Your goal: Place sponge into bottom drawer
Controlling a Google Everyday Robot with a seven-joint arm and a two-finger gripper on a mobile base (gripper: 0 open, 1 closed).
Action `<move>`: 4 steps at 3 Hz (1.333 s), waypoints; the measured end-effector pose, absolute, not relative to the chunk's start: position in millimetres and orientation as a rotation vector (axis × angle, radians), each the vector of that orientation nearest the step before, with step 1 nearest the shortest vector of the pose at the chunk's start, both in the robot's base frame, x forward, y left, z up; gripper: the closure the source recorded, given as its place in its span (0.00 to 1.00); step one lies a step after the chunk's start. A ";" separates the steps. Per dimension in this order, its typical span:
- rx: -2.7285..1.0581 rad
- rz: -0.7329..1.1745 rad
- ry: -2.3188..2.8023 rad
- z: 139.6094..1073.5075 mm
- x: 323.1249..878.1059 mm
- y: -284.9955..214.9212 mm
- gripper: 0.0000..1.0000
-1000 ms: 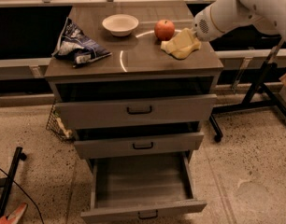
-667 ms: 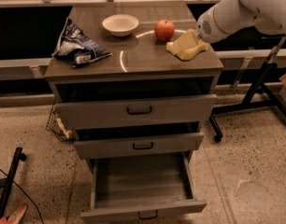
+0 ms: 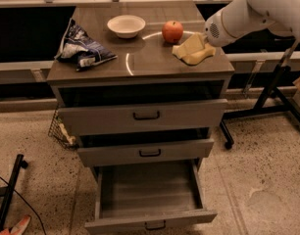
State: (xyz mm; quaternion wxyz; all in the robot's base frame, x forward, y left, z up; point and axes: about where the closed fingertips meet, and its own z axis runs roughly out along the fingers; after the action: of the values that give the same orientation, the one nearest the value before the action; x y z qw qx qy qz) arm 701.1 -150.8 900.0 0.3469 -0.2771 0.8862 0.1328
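Observation:
The pale yellow sponge (image 3: 192,49) is at the right side of the cabinet top, tilted, with its right end raised off the surface. My gripper (image 3: 205,42) comes in from the upper right on the white arm and is shut on the sponge's right end. The red apple (image 3: 172,31) stands just left of and behind the sponge. The bottom drawer (image 3: 149,190) is pulled far out below, its grey wood-grain inside empty, with a small dark handle (image 3: 155,225) on its front.
A white bowl (image 3: 126,25) and a dark snack bag (image 3: 82,48) lie on the cabinet top (image 3: 140,58). The two upper drawers stand slightly open. A black stand leg (image 3: 267,94) is to the right, and a wire basket (image 3: 59,130) to the left.
The sponge has shifted slightly to the right with my gripper. Apple, bowl and bag have not moved.

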 end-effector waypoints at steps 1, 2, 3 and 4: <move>-0.715 0.291 2.345 890.5 679.9 -163.6 1.00; -0.733 0.209 2.483 857.8 616.0 -175.8 1.00; -0.733 0.209 2.483 857.8 616.0 -175.8 1.00; -0.820 0.282 2.567 816.7 609.7 -165.7 1.00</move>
State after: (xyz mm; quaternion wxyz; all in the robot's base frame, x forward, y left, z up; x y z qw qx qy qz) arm 609.7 -165.7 816.7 0.2143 -0.2956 0.9254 0.1016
